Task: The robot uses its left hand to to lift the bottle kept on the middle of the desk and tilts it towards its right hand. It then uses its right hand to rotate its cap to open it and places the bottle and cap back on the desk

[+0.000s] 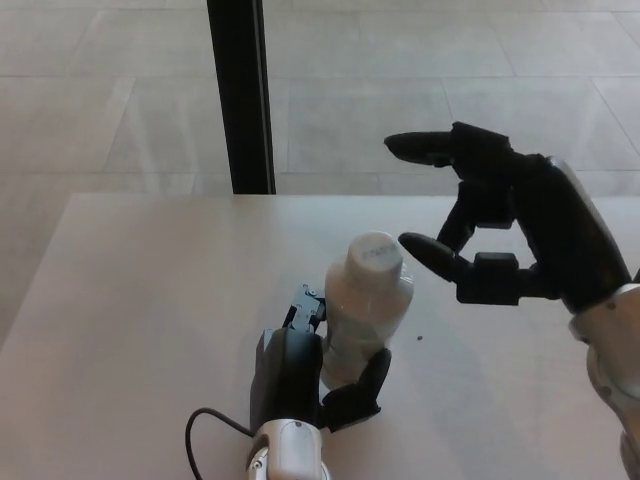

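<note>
Pale bench (130,290), tiled floor behind. Left hand (305,365) wrapped around white bottle (365,310) mid-bench, cap (375,258) on. Right hand (500,235) fingers spread, empty, just right of cap.

Left hand (305,375): black, thick fingers, small dark metal bracket at the knuckles.
Left wrist (288,452): glossy light grey shell.
Cable (208,433): thin, black, looping.
Right hand (500,235): black, chunky segmented fingers with rounded tips.
Right forearm (612,345): pale grey casing.
</note>
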You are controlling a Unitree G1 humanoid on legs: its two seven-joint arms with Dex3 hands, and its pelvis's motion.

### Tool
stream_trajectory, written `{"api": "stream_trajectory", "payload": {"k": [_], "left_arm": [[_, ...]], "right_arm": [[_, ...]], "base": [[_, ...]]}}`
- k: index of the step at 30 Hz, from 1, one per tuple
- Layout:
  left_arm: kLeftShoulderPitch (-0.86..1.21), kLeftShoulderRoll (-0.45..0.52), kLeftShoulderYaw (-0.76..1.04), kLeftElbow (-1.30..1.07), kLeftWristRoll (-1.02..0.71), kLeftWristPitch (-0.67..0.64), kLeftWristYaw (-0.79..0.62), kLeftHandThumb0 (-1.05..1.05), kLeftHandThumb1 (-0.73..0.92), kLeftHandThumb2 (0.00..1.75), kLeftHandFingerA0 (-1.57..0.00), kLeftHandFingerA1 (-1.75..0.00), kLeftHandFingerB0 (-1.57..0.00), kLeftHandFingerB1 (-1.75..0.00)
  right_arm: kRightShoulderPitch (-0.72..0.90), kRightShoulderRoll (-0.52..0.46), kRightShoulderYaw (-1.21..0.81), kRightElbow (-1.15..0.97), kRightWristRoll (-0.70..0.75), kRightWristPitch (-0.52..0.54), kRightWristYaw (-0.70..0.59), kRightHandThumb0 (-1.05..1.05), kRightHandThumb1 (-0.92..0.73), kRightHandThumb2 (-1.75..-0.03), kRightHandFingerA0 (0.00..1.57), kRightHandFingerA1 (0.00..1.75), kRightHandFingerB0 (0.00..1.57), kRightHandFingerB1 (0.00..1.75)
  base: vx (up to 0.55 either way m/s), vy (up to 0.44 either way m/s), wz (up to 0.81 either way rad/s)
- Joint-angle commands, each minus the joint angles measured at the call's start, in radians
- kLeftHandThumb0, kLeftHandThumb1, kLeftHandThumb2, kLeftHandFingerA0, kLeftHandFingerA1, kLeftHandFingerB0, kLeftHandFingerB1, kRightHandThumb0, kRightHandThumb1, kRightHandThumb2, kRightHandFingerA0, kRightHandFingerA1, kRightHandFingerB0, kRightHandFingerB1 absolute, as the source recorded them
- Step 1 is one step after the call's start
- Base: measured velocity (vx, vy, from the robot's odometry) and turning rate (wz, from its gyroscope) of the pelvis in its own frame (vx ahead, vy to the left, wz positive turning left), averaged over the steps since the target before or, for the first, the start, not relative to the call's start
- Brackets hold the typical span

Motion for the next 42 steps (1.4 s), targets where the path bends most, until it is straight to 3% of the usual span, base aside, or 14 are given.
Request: {"api": "stream_trajectory", "payload": {"k": [1,26,27,28,29,30,31,32,34,35,37,38,39,42], "left_arm": [[0.008,-0.028,0.012,-0.007,0.018,-0.003,-0.011,0.17,0.92,1.26,-0.81,-1.75,-0.62,-1.70],[0.001,-0.005,-0.057,-0.003,0.104,0.028,-0.035,0.22,0.92,1.08,-0.68,-1.75,-0.60,-1.68],[0.003,-0.003,-0.061,0.003,0.105,0.015,-0.035,0.13,0.82,1.35,-0.87,-1.10,-0.83,-1.06],[0.006,0.003,-0.069,0.003,0.112,0.017,-0.040,0.13,0.83,1.35,-0.86,-1.09,-0.82,-1.06],[0.009,0.008,-0.074,0.000,0.115,0.009,-0.043,0.25,0.91,1.10,-0.84,-1.75,-0.73,-1.55],[0.007,0.015,-0.082,0.001,0.128,0.011,-0.044,0.14,0.83,1.35,-0.88,-1.10,-0.84,-1.06],[0.008,0.015,-0.082,0.001,0.130,0.009,-0.043,0.14,0.82,1.35,-0.88,-1.10,-0.84,-1.06],[0.009,0.014,-0.081,0.001,0.131,0.008,-0.042,0.26,0.90,1.11,-0.81,-1.75,-0.72,-1.56],[0.012,0.008,-0.078,0.000,0.130,0.008,-0.042,0.28,0.89,1.15,-0.83,-1.75,-0.74,-1.57],[0.013,0.005,-0.077,0.001,0.131,0.008,-0.042,0.14,0.82,1.35,-0.87,-1.10,-0.84,-1.06],[0.013,0.005,-0.078,-0.001,0.136,0.011,-0.044,0.14,0.82,1.35,-0.87,-1.10,-0.84,-1.06],[0.015,0.006,-0.078,-0.002,0.135,0.001,-0.043,0.26,0.92,1.03,-0.92,-1.75,-0.80,-1.56],[0.016,0.006,-0.077,-0.002,0.134,-0.004,-0.044,0.12,0.83,1.36,-0.88,-1.11,-0.84,-1.06],[0.012,0.004,-0.073,-0.005,0.137,0.011,-0.051,0.12,0.83,1.36,-0.88,-1.10,-0.84,-1.06]], "right_arm": [[0.040,-0.037,0.022,-0.012,-0.059,0.051,0.034,-0.67,-0.63,-0.61,0.95,1.30,0.47,0.38],[-0.010,-0.121,0.076,-0.122,-0.095,0.297,0.195,-0.84,-0.51,-0.90,1.03,1.37,0.38,0.48],[-0.008,-0.121,0.075,-0.121,-0.098,0.292,0.192,-0.84,-0.51,-0.91,1.05,1.38,0.39,0.48],[-0.009,-0.119,0.074,-0.122,-0.102,0.297,0.192,-0.84,-0.51,-0.91,1.05,1.38,0.38,0.48],[-0.008,-0.116,0.070,-0.121,-0.101,0.294,0.190,-0.86,-0.52,-0.92,1.04,1.36,0.38,0.48],[-0.008,-0.114,0.070,-0.120,-0.103,0.293,0.188,-0.86,-0.52,-0.92,1.05,1.37,0.39,0.48],[-0.008,-0.113,0.070,-0.119,-0.104,0.292,0.188,-0.85,-0.51,-0.92,1.05,1.35,0.37,0.48],[-0.007,-0.111,0.070,-0.117,-0.104,0.294,0.187,-0.84,-0.51,-0.91,1.08,1.36,0.38,0.48],[-0.004,-0.108,0.073,-0.117,-0.110,0.302,0.186,-0.74,-0.59,-0.58,0.98,1.41,0.43,0.38],[-0.001,-0.108,0.073,-0.114,-0.110,0.298,0.185,-0.73,-0.59,-0.58,0.99,1.39,0.44,0.38],[0.001,-0.109,0.075,-0.113,-0.114,0.294,0.185,-0.73,-0.55,-0.61,0.99,1.43,0.44,0.39],[0.006,-0.113,0.076,-0.114,-0.118,0.292,0.187,-0.64,-0.57,-0.61,1.00,1.50,0.46,0.40],[0.009,-0.116,0.076,-0.115,-0.119,0.292,0.189,-0.57,-0.59,-0.62,0.99,1.52,0.46,0.40],[0.011,-0.132,0.078,-0.124,-0.132,0.307,0.202,-0.58,-0.49,-0.81,1.08,1.38,0.43,0.52]], "base": [[0.00,0.000,0.00],[0.00,0.000,0.00],[0.00,0.000,0.00],[0.00,0.000,0.00],[0.00,0.000,0.00],[0.00,0.000,0.00],[0.00,0.000,0.00],[0.00,0.000,0.00],[0.00,0.000,0.00],[0.00,0.000,0.00],[0.00,0.000,0.00],[0.00,0.000,0.00],[0.00,0.000,0.00],[0.00,0.000,0.00]]}}
